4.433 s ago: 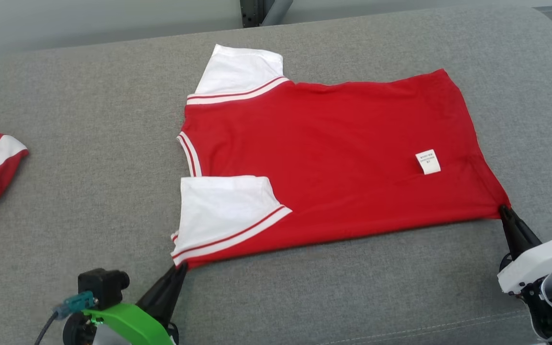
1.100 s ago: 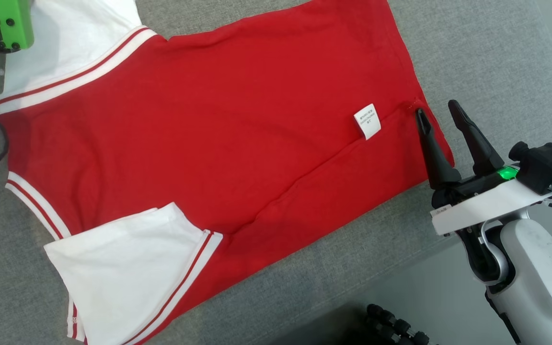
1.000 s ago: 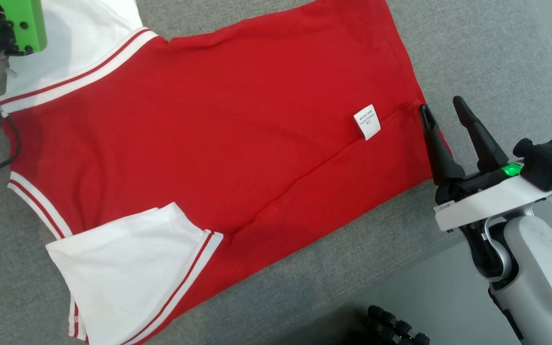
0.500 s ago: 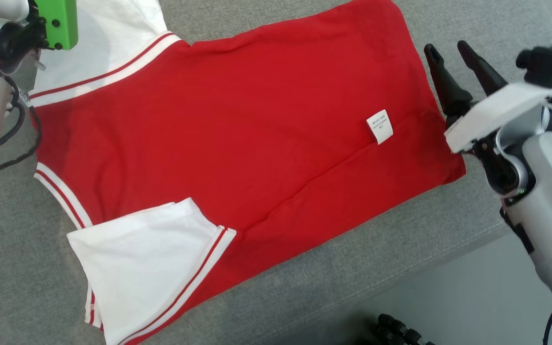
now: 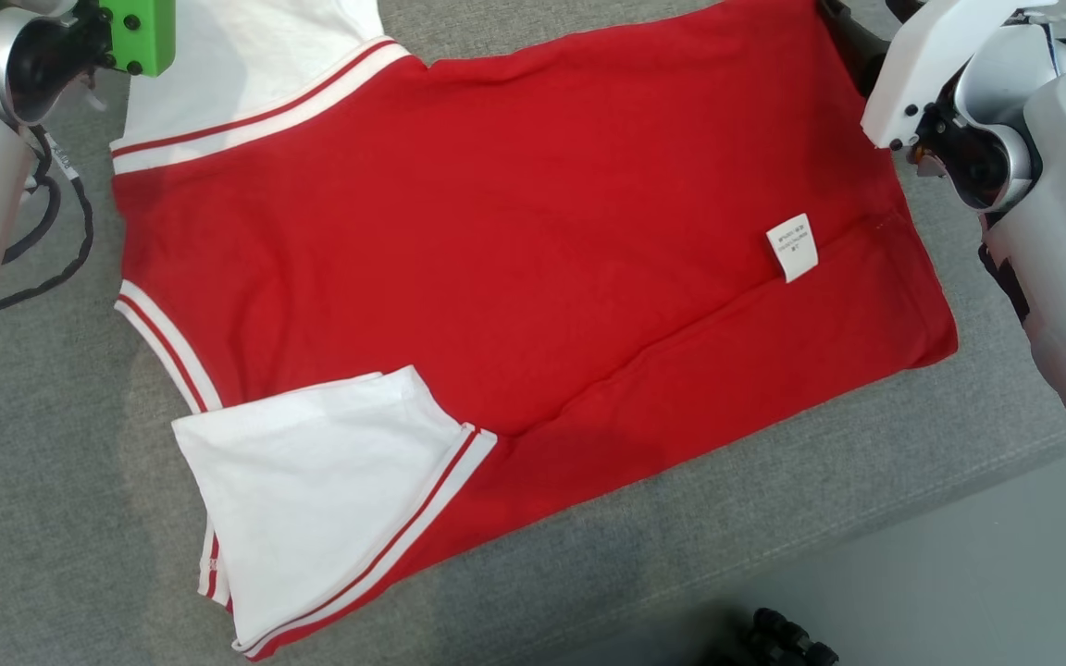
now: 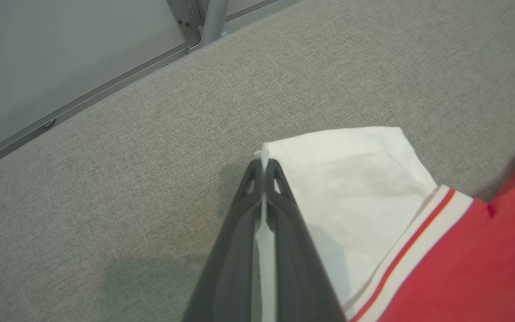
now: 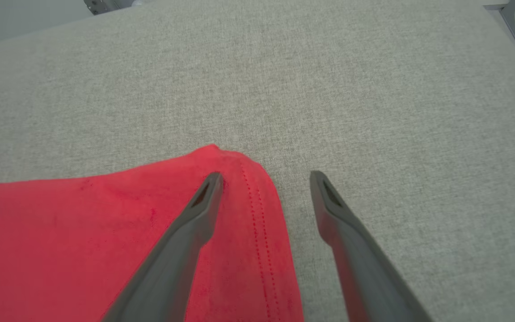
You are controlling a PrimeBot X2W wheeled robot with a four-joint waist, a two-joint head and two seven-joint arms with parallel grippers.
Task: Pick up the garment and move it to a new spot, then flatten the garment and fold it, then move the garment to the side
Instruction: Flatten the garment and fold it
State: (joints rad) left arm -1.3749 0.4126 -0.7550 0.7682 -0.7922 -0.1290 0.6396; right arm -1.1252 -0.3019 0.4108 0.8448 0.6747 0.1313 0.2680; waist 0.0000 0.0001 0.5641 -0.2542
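The garment (image 5: 533, 240), a red shirt with white sleeves, lies flat on the grey cushion (image 5: 52, 416). A small white label (image 5: 792, 248) shows near its hem. In the left wrist view my left gripper (image 6: 264, 163) is shut on the edge of the far white sleeve (image 6: 351, 179), with a strip of white cloth pinched between its fingers. In the right wrist view my right gripper (image 7: 265, 176) stands open astride the far hem corner (image 7: 239, 179): one finger is over the red cloth, the other over bare cushion. The near sleeve (image 5: 320, 499) lies folded onto the body.
The cushion's front edge runs along the lower right, with grey floor (image 5: 912, 601) beyond it and a dark object (image 5: 787, 638) at the bottom. A black cable (image 5: 43, 231) hangs by my left arm. A metal post (image 6: 213, 18) stands behind the cushion.
The head camera has shifted. My right gripper, now open, has travelled along the hem from the near side to the far corner. My left gripper has closed on the far sleeve.
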